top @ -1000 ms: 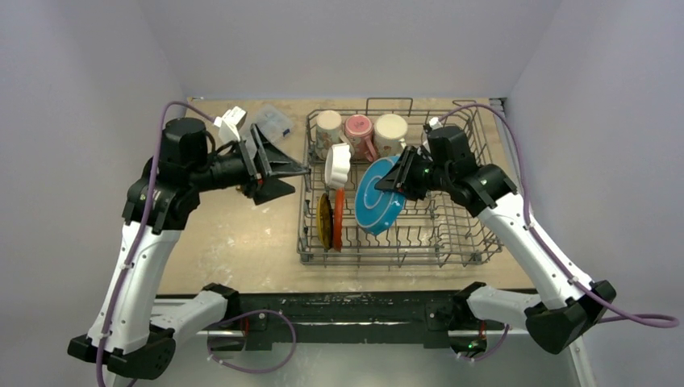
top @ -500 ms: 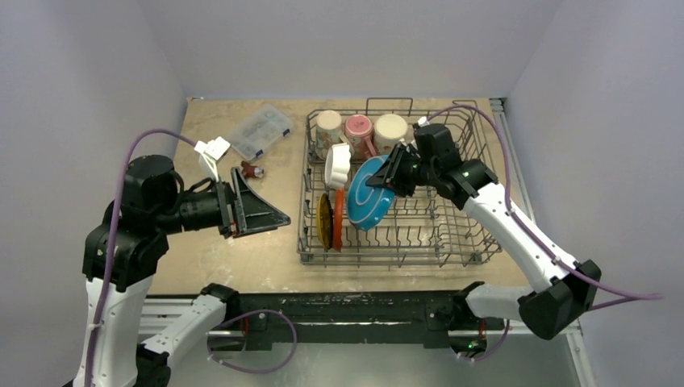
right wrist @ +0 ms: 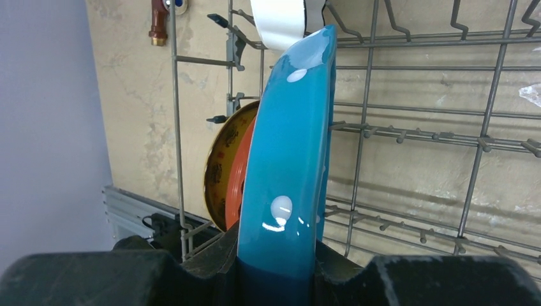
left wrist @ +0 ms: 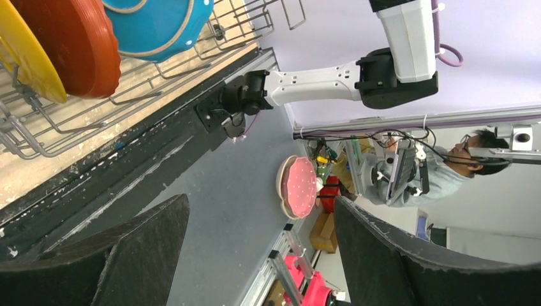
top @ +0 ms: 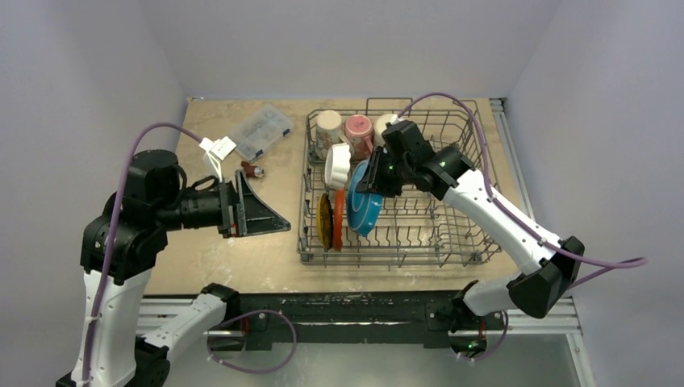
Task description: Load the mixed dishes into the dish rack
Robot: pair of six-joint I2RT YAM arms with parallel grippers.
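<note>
The grey wire dish rack (top: pixel 435 242) sits on the right half of the table. A yellow-patterned plate (top: pixel 324 220) and an orange plate (top: pixel 338 219) stand on edge at its left side. Behind them sit a white scalloped bowl (top: pixel 337 164), a cream mug (top: pixel 327 122) and a pink mug (top: pixel 358 127). My right arm partly hides a second cream mug (top: pixel 382 123). My right gripper (right wrist: pixel 277 268) is shut on the rim of the blue dotted plate (right wrist: pixel 290 166), held nearly upright just right of the orange plate (right wrist: pixel 241 166). My left gripper (top: pixel 270 211) hangs open and empty left of the rack.
A clear plastic compartment box (top: pixel 260 131) lies at the back left of the table. A small red-brown tool (top: pixel 252 170) lies near it, just behind my left gripper. The rack's right half (right wrist: pixel 415 134) shows bare tines.
My right gripper has carried the blue plate left toward the orange plate and turned it more upright. The left arm pulled back from the rack, then held still.
</note>
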